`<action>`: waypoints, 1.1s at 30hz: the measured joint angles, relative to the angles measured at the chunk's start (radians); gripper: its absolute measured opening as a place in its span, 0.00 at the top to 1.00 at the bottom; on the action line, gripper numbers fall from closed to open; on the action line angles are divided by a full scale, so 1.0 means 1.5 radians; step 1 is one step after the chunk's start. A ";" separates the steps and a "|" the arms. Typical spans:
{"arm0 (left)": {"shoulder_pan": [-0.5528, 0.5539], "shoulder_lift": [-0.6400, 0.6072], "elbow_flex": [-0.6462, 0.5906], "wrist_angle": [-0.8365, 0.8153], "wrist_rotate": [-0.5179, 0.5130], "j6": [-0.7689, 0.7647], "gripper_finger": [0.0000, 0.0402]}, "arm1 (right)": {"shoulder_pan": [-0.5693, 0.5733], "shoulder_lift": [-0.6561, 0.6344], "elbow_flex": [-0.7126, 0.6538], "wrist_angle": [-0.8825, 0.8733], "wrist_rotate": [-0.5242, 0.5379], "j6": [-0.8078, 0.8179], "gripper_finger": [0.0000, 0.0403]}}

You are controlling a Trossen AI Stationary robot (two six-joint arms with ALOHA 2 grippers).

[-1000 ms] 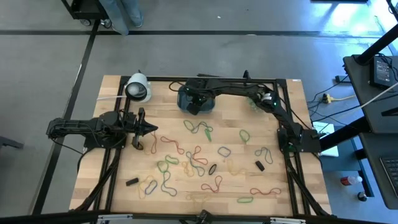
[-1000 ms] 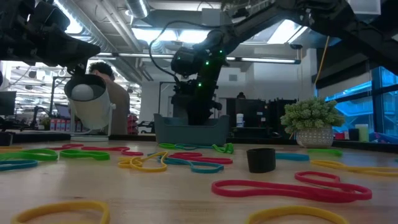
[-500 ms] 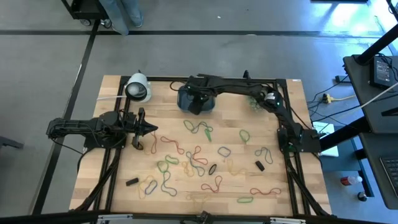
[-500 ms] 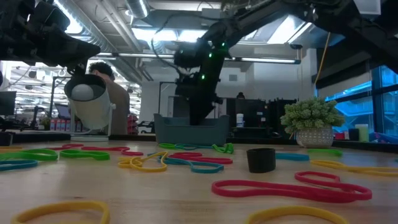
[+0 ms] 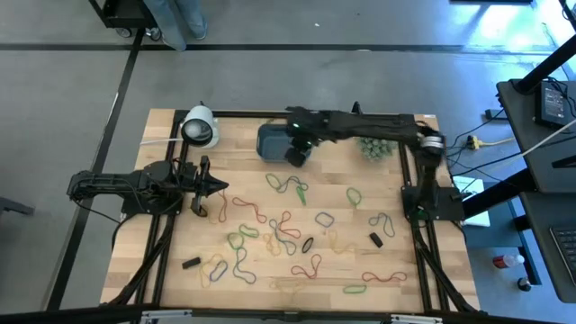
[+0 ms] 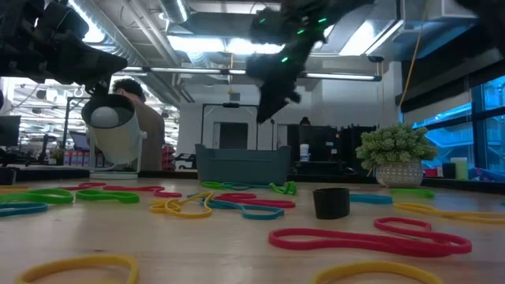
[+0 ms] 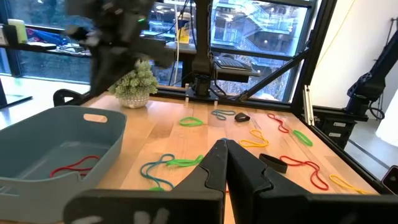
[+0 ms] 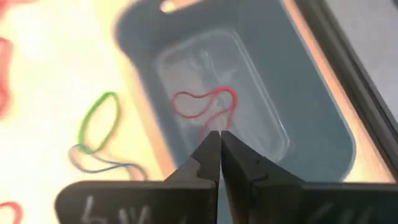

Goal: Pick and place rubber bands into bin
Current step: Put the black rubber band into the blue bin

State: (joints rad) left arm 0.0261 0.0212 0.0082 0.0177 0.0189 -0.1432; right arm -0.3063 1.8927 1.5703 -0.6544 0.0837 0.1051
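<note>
Rubber bands (image 5: 286, 229), in red, green, yellow, blue and tan, lie scattered across the wooden table (image 5: 162, 270) in the high view, most of them in the middle and near half, well apart from the bin (image 5: 273, 140) at the far edge. The right gripper (image 5: 297, 155) hangs over the right part of the bin, its arm stretched across from the right post. The left gripper (image 5: 219, 187) waits over the table's left side, next to the white cylinder (image 5: 199, 127).

Low view: the bin (image 6: 241, 165) stands on the far part of the table, with the right gripper (image 6: 268, 106) raised clear above its rim, judged to be high enough to pass over the wall. A spiky green plant (image 6: 394, 154) stands to its right, and a small black ring (image 6: 331, 202) lies among the nearer bands.

Left wrist view: the left gripper's fingers (image 7: 239, 168) are pressed together and hold nothing. The bin (image 7: 56, 146) contains one red band (image 7: 73, 167); the rest of its floor is bare.

Right wrist view: the right gripper (image 8: 220, 142) looks down into the bin (image 8: 311, 118), jaws nearly closed and empty. The red band (image 8: 205, 107) rests loose on the bin floor. A green band and a blue band (image 8: 99, 134) lie on the table just outside the wall, plausibly the nearest candidates for the next pick.
</note>
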 joint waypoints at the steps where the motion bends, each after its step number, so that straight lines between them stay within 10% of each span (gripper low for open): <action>1: 0.000 0.000 0.000 0.000 0.000 0.000 1.00 | 0.007 -0.034 -0.045 0.027 0.000 0.011 0.97; 16: 0.000 0.000 0.000 0.006 -0.015 0.000 1.00 | 0.194 -0.464 -0.607 0.369 0.079 0.155 0.99; 33: 0.000 0.052 0.004 0.008 -0.168 0.069 1.00 | 0.269 -0.508 -0.887 0.682 0.108 0.119 0.98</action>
State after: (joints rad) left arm 0.0261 0.0997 0.0143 0.0296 -0.2336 -0.0395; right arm 0.0971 1.1305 0.2396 0.3687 0.2455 0.2842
